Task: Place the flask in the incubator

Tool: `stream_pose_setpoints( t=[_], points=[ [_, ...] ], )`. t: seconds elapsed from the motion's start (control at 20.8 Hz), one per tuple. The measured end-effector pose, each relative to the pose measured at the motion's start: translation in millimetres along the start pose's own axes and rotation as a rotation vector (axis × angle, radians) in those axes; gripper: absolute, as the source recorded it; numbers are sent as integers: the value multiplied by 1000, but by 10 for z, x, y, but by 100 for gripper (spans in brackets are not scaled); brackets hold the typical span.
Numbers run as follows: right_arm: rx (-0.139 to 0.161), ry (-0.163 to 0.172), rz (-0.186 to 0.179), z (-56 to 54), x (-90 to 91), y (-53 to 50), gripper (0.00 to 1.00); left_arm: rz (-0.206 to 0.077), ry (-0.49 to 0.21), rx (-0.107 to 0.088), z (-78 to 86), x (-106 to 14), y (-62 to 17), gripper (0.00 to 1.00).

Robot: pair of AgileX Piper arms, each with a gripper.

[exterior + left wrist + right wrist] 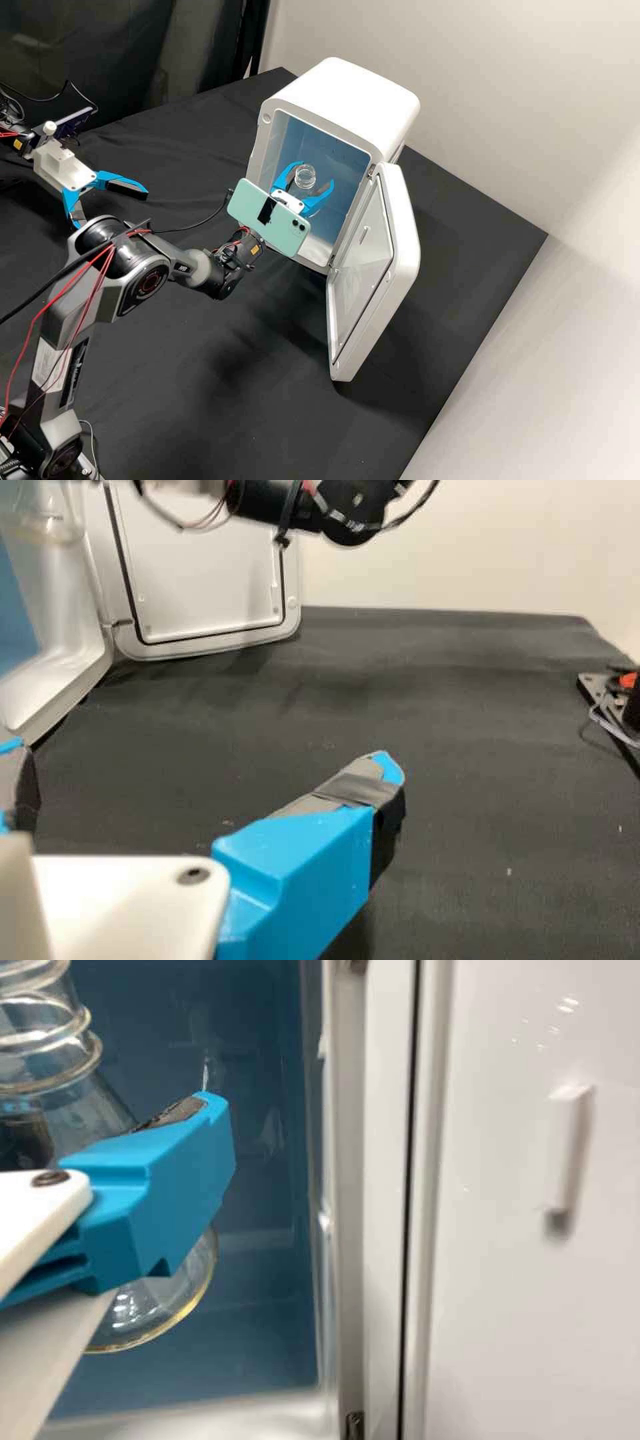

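Right now the right gripper (305,193) is moving into the open incubator (347,100), its fingers (150,1190) pinching the flask (305,176) from both sides of its cone. The flask is upright. Its base looks just above the blue floor, but I cannot tell if it touches.

Step in hand, by my judgement, is carrying the flask into the incubator. Move further in, lower straight until the base sits flat, then part the fingers just enough to free the glass. Back out along the arm's line so no fingertip clips the neck or tips it. Mind the door (373,267) hanging open just beside the wrist, and the mint phone (269,217) strapped near the frame.

The left gripper (110,203) sits well apart over the bench (200,347), fingers spread, holding nothing.
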Motion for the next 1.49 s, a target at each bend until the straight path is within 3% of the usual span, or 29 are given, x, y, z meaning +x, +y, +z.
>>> stream_pose_setpoints(
  t=[0.29, 0.38, 0.62, 0.77, 0.91, 1.15, 1.25, 1.39, 1.49],
  points=[
    [-6, -68, -92, 145, 174, -254, 0, -11, -11, -14, 10, 37, -25, 100],
    [-5, -82, -106, 183, 182, -295, 0, -11, -11, -6, 11, 39, -25, 100],
    [-6, -77, -101, 205, 259, -316, 0, -11, -11, -6, 11, 39, -25, 100],
    [-10, -73, -93, 222, 372, -329, 0, -11, -2, 14, -7, 31, -28, 100],
    [-16, -101, -103, 265, 492, -352, 0, -9, 8, 0, -15, 44, -35, 100],
    [-13, -168, -147, 400, 678, -465, 0, -9, 8, 0, -14, 45, -35, 100],
    [-25, -186, -163, 439, 747, -501, 0, -9, 8, 2, -14, 45, -35, 100],
    [-35, -201, -164, 435, 842, -493, 0, -8, 5, 1, -3, 55, -34, 100],
    [-39, -194, -166, 372, 914, -464, 0, -7, 7, 4, -5, 55, -33, 100]
  ],
)
